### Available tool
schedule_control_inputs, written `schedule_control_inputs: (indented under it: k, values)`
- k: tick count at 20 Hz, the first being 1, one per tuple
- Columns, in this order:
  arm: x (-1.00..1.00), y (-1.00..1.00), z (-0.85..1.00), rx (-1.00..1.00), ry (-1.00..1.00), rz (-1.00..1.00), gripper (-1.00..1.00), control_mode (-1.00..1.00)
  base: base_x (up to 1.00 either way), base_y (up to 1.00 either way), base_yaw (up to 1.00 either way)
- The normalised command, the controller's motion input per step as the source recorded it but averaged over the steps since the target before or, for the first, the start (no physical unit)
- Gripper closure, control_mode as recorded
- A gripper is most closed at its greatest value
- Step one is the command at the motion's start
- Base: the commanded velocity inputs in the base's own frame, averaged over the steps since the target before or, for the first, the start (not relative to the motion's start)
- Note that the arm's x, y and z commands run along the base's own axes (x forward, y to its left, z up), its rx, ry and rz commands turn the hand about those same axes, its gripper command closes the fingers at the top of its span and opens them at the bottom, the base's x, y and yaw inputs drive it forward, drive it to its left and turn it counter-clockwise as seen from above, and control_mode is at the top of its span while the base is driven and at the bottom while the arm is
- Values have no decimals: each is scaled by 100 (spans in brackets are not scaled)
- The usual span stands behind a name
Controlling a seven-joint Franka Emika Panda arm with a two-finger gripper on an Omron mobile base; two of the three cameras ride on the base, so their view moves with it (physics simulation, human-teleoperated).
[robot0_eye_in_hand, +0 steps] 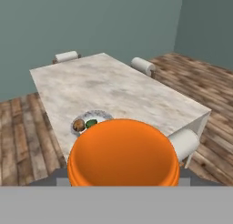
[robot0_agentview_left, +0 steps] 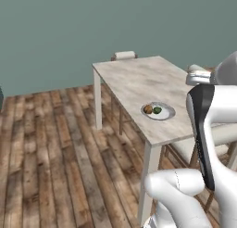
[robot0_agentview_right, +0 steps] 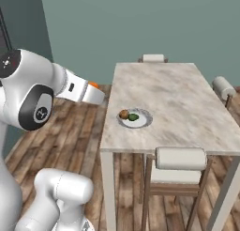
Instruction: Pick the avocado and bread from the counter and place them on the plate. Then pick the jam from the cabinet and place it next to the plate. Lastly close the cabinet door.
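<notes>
The white plate (robot0_agentview_left: 168, 113) (robot0_agentview_right: 146, 120) (robot0_eye_in_hand: 103, 114) lies near the front edge of the marble counter (robot0_agentview_left: 134, 79) (robot0_agentview_right: 178, 94) (robot0_eye_in_hand: 113, 89), which stands on legs like a table. On the plate, the brown bread (robot0_agentview_left: 147, 109) (robot0_agentview_right: 123, 114) (robot0_eye_in_hand: 78, 124) and the dark green avocado (robot0_agentview_left: 157, 110) (robot0_agentview_right: 133, 117) (robot0_eye_in_hand: 91, 123) sit side by side. My gripper (robot0_agentview_right: 96, 90) hovers left of the counter, off its edge, shut on the orange-red jam (robot0_agentview_right: 94, 84) (robot0_eye_in_hand: 123, 150). The jar hides the fingertips in the hand view. The cabinet and its door are out of view.
Cushioned chairs stand around the counter: one at the near side (robot0_agentview_right: 180, 158), one at the far end (robot0_agentview_right: 153, 58) (robot0_agentview_left: 124, 55), one on the right (robot0_agentview_right: 223, 87) (robot0_eye_in_hand: 143, 65). Wooden floor (robot0_agentview_left: 55, 148) lies open to the left; a teal wall closes the back.
</notes>
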Motion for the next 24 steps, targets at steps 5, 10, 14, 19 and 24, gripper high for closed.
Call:
schedule_control_inputs:
  k: [5, 10, 14, 19, 24]
  values:
    - [0, 0, 0, 0, 0, 0, 100, 100, 29, -21, 18]
    - [0, 0, 0, 0, 0, 0, 100, 100, 21, -19, 15]
    - [0, 0, 0, 0, 0, 0, 100, 100, 26, -19, 13]
    - [0, 0, 0, 0, 0, 0, 100, 100, 40, -34, 11]
    - [0, 0, 0, 0, 0, 0, 100, 100, 32, -35, 8]
